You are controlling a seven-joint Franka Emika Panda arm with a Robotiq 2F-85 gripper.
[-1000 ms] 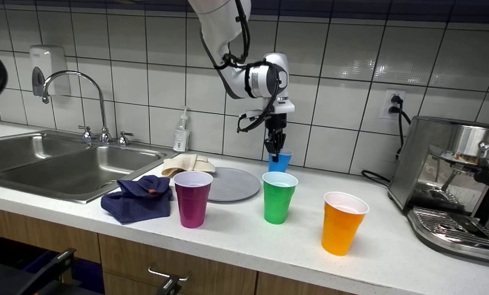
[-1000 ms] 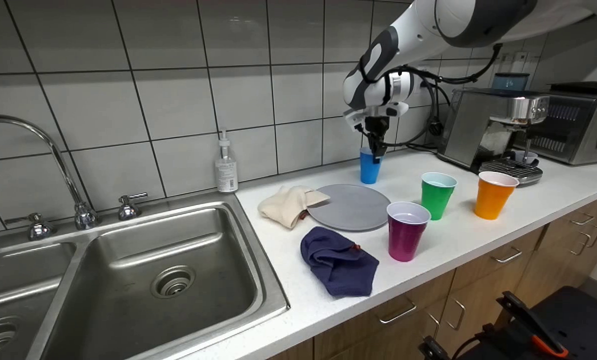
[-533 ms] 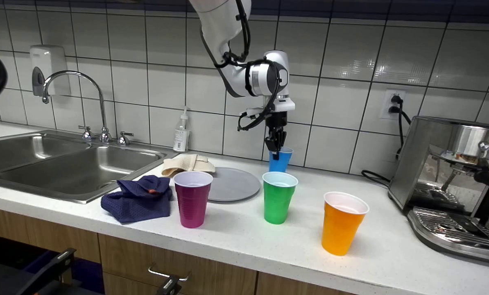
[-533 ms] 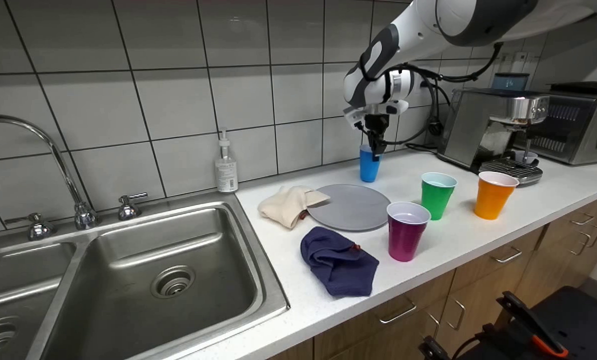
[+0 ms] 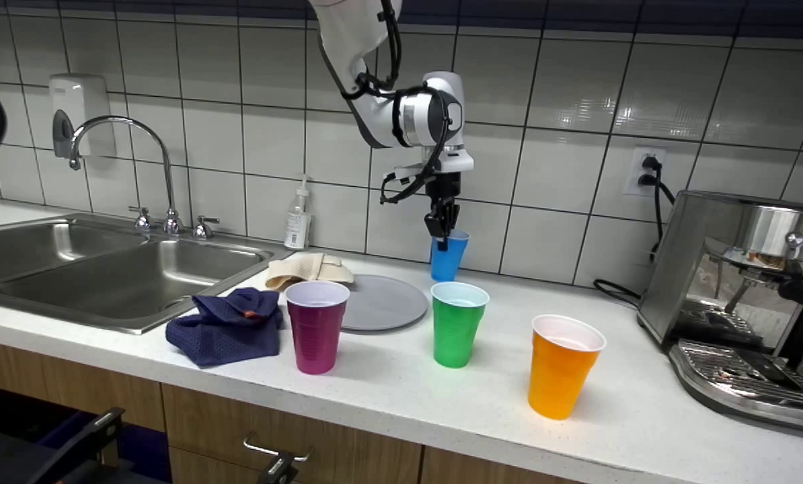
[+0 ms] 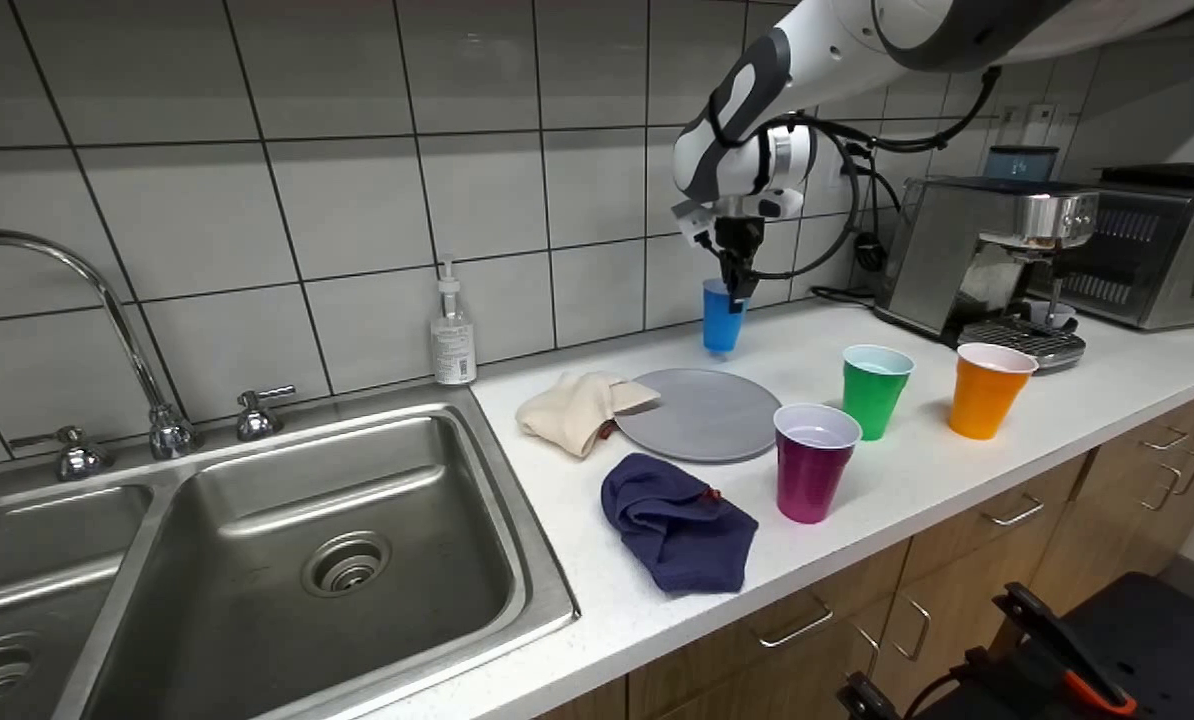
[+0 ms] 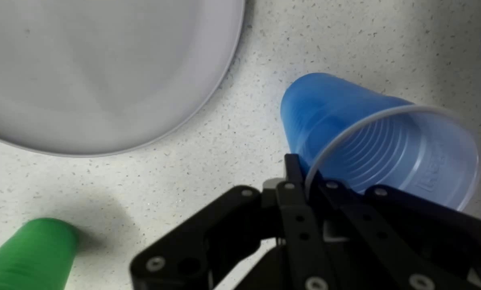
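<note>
A: Tool state?
B: My gripper point(image 7: 305, 171) is clamped nearly finger to finger on the blue cup point(image 7: 377, 141), its rim wall pinched between the tips.
A: Cup position?
B: Right of center in my wrist view, mouth facing lower right. Gray plate point(image 7: 103, 72) upper left, green cup point(image 7: 33, 257) lower left corner. Orange cup point(image 5: 563, 370) sits lower right in an exterior view.
</note>
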